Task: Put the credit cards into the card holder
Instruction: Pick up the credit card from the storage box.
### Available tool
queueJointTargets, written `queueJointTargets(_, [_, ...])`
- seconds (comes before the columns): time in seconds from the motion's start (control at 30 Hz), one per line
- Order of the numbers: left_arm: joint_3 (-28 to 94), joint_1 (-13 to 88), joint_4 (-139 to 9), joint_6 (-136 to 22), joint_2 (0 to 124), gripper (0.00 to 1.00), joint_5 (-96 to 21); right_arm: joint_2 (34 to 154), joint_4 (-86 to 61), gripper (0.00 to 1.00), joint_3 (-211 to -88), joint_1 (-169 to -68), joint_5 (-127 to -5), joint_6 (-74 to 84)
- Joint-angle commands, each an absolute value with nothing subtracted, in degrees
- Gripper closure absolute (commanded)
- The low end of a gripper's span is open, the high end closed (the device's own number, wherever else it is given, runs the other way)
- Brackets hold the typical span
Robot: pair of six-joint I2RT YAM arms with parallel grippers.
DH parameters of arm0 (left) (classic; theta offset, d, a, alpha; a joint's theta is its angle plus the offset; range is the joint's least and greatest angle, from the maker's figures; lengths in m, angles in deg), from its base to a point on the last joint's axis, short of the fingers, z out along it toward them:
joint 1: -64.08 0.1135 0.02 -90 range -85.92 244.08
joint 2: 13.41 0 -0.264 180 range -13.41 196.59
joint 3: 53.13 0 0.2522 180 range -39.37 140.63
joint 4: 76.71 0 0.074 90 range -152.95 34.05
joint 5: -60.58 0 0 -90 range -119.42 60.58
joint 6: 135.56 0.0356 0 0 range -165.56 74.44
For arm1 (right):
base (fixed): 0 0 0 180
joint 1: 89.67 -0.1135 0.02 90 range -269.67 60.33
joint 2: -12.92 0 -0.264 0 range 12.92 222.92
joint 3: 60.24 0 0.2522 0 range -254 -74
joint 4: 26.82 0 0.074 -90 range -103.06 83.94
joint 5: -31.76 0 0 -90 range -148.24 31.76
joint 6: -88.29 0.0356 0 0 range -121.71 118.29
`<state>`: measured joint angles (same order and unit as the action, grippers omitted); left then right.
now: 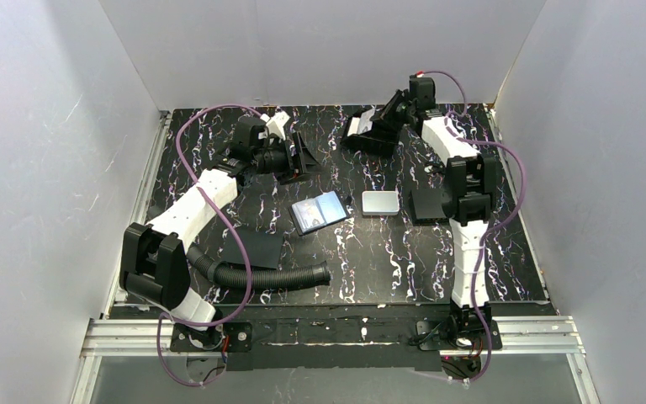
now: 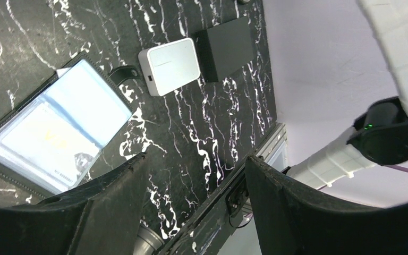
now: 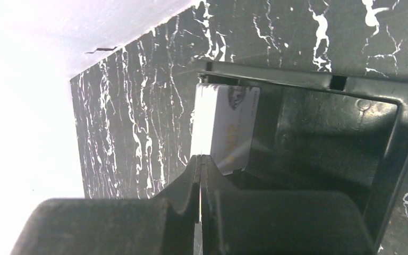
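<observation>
Surface: black marbled table (image 1: 387,261), white walls (image 1: 320,50).
Right gripper (image 3: 200,159): jaws pinched on 1 pale credit card (image 3: 226,127), its near edge hidden between them; print blurred.
Left gripper (image 2: 196,180): jaws wide apart, empty.
Card holder (image 2: 0,154): open, just beyond the left gripper, cards (image 2: 85,106) inside, corner cut off.

3 credit cards (image 3: 226,127), 1 card holder (image 2: 121,73), 1 silver case (image 1: 380,202), 1 black tray (image 3: 319,133)
</observation>
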<state>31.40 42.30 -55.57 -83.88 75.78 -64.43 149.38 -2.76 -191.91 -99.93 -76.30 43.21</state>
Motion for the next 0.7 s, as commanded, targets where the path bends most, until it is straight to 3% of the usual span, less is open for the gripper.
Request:
queueJointTargets(0.0, [34.0, 42.5, -47.8, -81.5, 76.2, 0.35, -62.4, 140.8, -6.5, 0.99, -191.0, -99.8, -75.5, 37.2])
queueJointTargets(0.23, [34.5, 45.9, -36.1, -76.7, 80.4, 0.36, -61.5, 128.2, -1.5, 0.99, -184.1, -101.9, -77.6, 25.0])
queueJointTargets(0.53, [32.9, 46.0, -33.2, -73.5, 87.1, 0.36, -56.9, 121.9, -0.2, 0.99, -162.8, -108.5, -106.4, 24.2])
queueJointTargets(0.67, [34.7, 45.9, -29.5, -71.1, 91.7, 0.27, -53.3, 122.0, -3.7, 0.99, -153.6, -111.0, -112.6, 23.6])
